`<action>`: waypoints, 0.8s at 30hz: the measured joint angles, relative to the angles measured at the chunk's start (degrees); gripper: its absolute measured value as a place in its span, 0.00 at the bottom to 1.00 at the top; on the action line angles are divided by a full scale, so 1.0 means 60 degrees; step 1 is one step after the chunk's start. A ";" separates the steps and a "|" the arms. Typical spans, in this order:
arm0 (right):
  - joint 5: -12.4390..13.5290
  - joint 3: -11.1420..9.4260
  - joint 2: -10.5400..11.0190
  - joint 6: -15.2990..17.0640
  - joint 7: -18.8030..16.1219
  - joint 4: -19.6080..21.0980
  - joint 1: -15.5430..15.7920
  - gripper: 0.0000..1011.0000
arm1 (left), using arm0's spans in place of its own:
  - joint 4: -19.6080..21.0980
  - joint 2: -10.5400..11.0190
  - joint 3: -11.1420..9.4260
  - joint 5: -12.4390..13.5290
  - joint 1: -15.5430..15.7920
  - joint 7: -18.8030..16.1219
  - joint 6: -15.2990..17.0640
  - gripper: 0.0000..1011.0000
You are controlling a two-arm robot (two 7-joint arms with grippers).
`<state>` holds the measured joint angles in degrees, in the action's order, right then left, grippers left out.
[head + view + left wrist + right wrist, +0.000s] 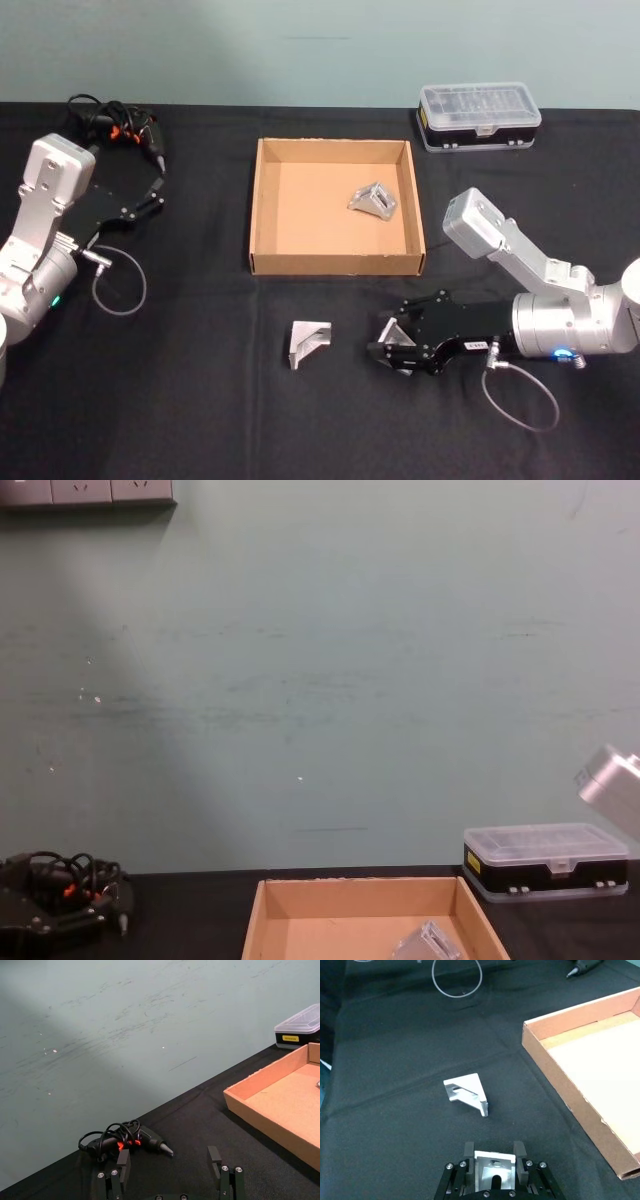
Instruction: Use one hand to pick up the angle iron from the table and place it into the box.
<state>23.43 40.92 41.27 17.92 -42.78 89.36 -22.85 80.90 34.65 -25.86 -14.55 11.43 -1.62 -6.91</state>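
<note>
Angle iron (494, 1167) clamped in right gripper (383, 338), lower right of head view. Risk: slips from grip, or clips box (335, 263) near wall. Left gripper (169, 1155) parked upper left, jaws apart.

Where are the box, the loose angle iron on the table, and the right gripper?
box (263, 205), head view, left inner wall.
loose angle iron (308, 343), head view, its middle.
right gripper (493, 1152), right wrist view, midway between fingers clamping the held angle iron (493, 1174).
</note>
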 joint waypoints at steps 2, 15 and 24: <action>-0.0003 0.0007 -0.0011 -0.0008 -0.0001 0.0003 0.0000 0.47 | 0.0000 0.0000 -0.0001 0.0000 0.0000 0.0001 0.0000 0.99; 0.0450 -0.0391 -0.0231 -0.0582 0.0027 0.0233 -0.0153 0.47 | 0.0000 -0.0001 -0.0001 0.0000 0.0000 0.0000 0.0000 0.99; 0.0126 -0.0915 -0.1097 -0.1505 0.1147 -0.0448 -0.0663 0.47 | 0.0001 -0.0001 0.0000 0.0000 0.0001 0.0000 0.0000 0.99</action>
<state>24.19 35.43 34.69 8.89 -35.89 86.68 -26.83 80.90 34.64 -25.86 -14.55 11.43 -1.62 -6.91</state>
